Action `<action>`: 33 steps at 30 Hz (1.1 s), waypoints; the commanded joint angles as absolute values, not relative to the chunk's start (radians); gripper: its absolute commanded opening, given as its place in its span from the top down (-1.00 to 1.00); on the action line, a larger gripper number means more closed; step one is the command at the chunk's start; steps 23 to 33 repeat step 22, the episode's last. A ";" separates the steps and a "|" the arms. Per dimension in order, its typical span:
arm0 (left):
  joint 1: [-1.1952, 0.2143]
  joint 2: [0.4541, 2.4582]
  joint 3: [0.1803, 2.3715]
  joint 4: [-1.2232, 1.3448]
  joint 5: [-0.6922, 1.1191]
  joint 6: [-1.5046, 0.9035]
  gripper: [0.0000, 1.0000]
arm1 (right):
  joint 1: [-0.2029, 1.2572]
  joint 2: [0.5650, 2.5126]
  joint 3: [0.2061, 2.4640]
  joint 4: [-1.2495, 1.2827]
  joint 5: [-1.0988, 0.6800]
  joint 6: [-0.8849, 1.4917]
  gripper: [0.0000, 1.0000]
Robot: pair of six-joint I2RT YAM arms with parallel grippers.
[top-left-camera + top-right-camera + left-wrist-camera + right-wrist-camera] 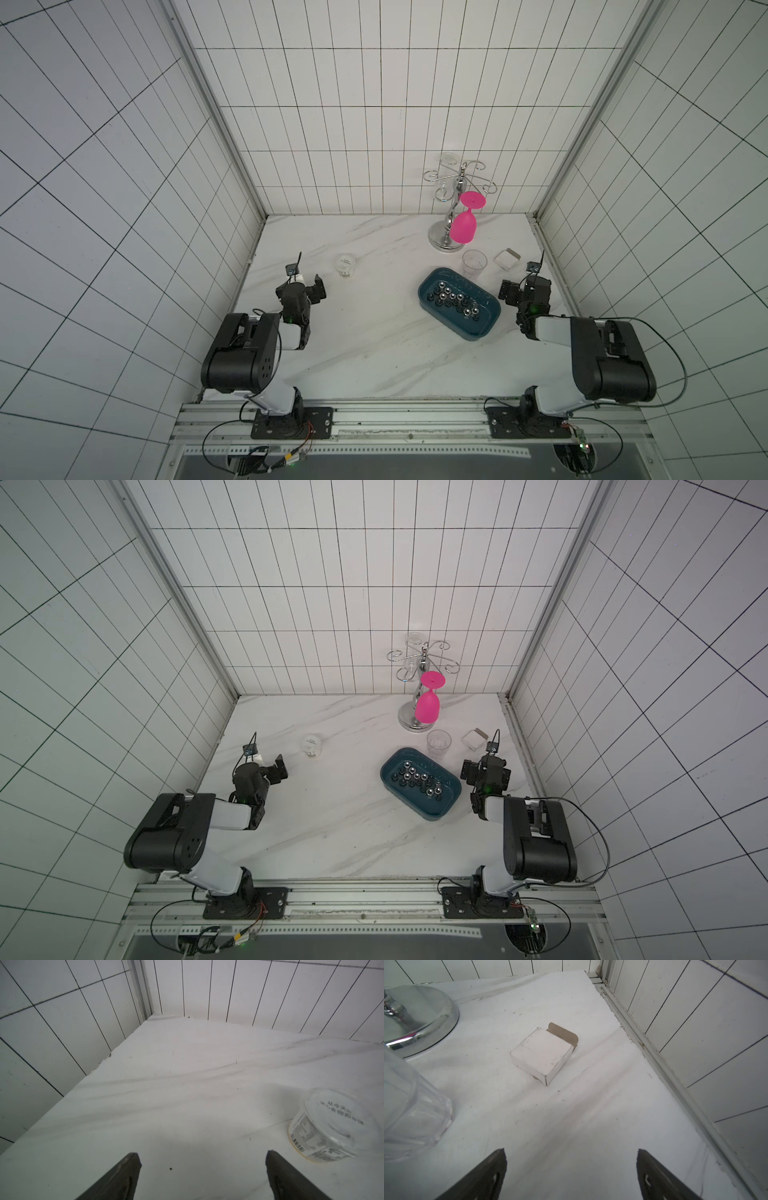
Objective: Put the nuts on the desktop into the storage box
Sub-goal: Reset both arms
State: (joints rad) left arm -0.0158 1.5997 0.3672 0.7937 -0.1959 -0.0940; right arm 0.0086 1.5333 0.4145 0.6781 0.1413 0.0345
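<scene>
The storage box (488, 316) (449, 793) lies on the right half of the desk (365, 332), set aslant in both top views, its long axis running from far-left to near-right. The nuts (455, 301) (417, 781), silver and black, sit inside it in a loose band along that same axis, nearer the far long wall. No nut shows on the bare marble. The right gripper (523, 289) (571, 1155) hangs just beside the box's near-right end, released, its fingertips spread wide over bare desk with nothing between them. It points away from the box toward a small white carton (543, 1055) (507, 259). A clear cup (409, 1105) (473, 264) stands just past the box's far side, with a chrome glass rack (446, 245) behind it. The left gripper (309, 284) (203, 1157) is well apart on the left, also released and empty, near a small clear jar (332, 1126) (345, 266).
</scene>
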 commanded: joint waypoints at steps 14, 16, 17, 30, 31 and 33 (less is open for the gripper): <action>0.009 1.561 0.454 0.762 -0.163 -0.103 -0.96 | 0.004 1.538 0.423 0.827 0.103 0.021 -0.97; 0.009 1.560 0.455 0.759 -0.164 -0.103 -0.96 | 0.003 1.538 0.423 0.826 0.103 0.021 -0.97; 0.009 1.562 0.458 0.755 -0.164 -0.104 -0.96 | 0.004 1.537 0.423 0.825 0.103 0.021 -0.97; 0.010 1.561 0.458 0.753 -0.162 -0.104 -0.96 | 0.003 1.538 0.423 0.827 0.102 0.021 -0.97; 0.010 1.561 0.458 0.753 -0.162 -0.104 -0.96 | 0.003 1.538 0.423 0.827 0.102 0.021 -0.97; 0.010 1.561 0.458 0.753 -0.162 -0.104 -0.96 | 0.003 1.538 0.423 0.827 0.102 0.021 -0.97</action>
